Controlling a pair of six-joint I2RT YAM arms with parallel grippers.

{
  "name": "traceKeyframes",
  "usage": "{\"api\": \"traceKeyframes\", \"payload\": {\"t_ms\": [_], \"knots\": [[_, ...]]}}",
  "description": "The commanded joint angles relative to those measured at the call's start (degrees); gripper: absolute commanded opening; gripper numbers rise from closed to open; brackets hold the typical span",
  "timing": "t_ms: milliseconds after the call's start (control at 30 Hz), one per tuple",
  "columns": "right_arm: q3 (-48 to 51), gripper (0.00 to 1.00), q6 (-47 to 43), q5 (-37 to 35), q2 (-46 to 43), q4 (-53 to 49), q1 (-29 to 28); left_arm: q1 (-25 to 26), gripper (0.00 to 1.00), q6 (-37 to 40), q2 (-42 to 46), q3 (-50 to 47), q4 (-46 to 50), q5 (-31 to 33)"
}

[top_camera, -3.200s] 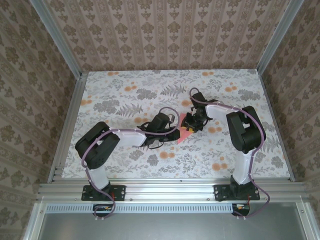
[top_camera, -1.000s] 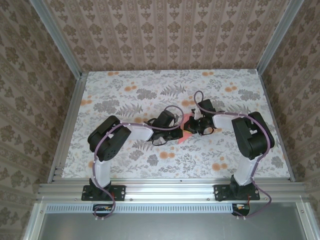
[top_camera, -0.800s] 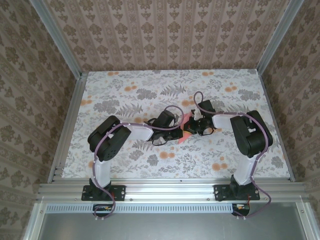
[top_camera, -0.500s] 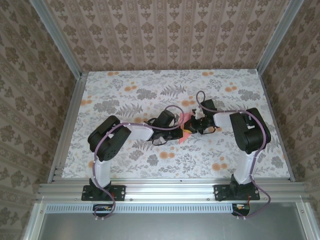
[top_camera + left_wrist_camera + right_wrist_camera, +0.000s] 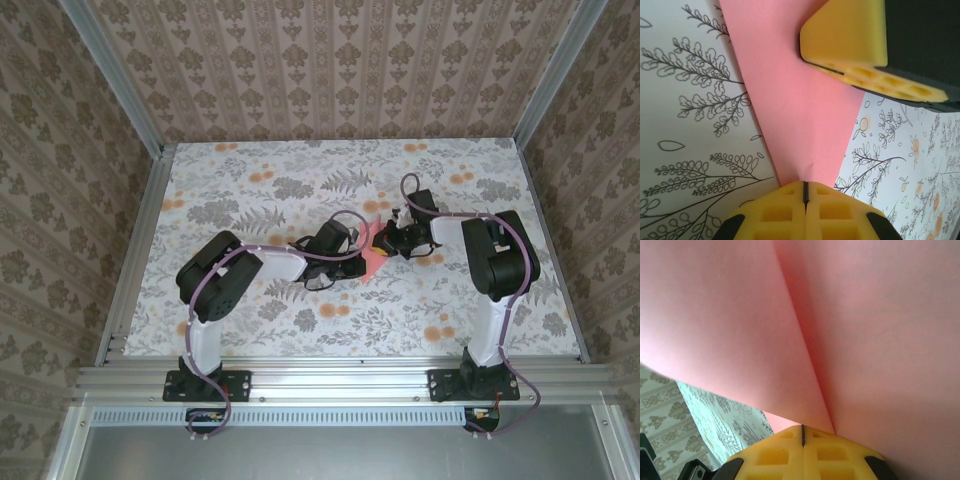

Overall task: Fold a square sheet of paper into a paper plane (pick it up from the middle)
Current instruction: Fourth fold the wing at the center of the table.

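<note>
Top view: thin pink-red paper sheet (image 5: 377, 258), partly folded, sits mid-table between left gripper (image 5: 361, 263) and right gripper (image 5: 386, 240) on flower-print table (image 5: 250, 190).
Left wrist: left gripper (image 5: 805, 197) pinches the paper sheet (image 5: 795, 100) at its pointed end.
Right wrist: right gripper (image 5: 802, 436) is clamped on the paper sheet (image 5: 875, 340) at its crease.

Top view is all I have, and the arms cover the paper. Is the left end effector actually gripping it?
Observer: Yes. In the left wrist view the left end effector is shut, its yellow pads pinching a tapered tip of the paper.
Operator: And the right one?
Observer: The right end effector is shut on the paper too, right where a fold line runs down to its pads.
Operator: Is the sheet flat?
Observer: No. In the right wrist view it bends along that fold line into two faces.
</note>
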State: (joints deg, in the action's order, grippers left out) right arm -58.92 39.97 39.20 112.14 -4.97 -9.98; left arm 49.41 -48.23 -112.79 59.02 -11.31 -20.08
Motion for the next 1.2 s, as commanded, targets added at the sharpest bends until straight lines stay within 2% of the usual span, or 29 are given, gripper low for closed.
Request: {"api": "traceKeyframes", "payload": {"t_ms": [0,167,433,667,867,1167], "knots": [[-0.4,0.04,1.5,-10.7,2.0,1.4,2.5,0.7,0.0,1.6,-1.9,-1.9,11.0,-1.4],[1.8,0.04,2.4,-9.7,0.7,2.3,2.4,0.6,0.0,2.2,2.1,-1.9,10.8,-1.0],[9.5,0.05,8.9,-11.4,-4.3,4.2,-0.4,-0.3,0.13,-0.1,13.9,-6.8,4.9,4.1],[14.6,0.08,16.0,-11.2,-7.3,10.7,-3.1,-0.1,0.18,-2.9,12.5,-8.4,-2.4,2.4],[12.8,0.13,12.7,-6.0,-8.4,11.3,-3.7,-0.3,0.22,-3.6,8.6,-7.4,-4.7,1.4],[7.8,0.32,-0.6,-12.4,-20.1,-5.1,-3.7,-1.5,0.29,-4.1,9.0,-8.4,-4.1,3.6]]}}
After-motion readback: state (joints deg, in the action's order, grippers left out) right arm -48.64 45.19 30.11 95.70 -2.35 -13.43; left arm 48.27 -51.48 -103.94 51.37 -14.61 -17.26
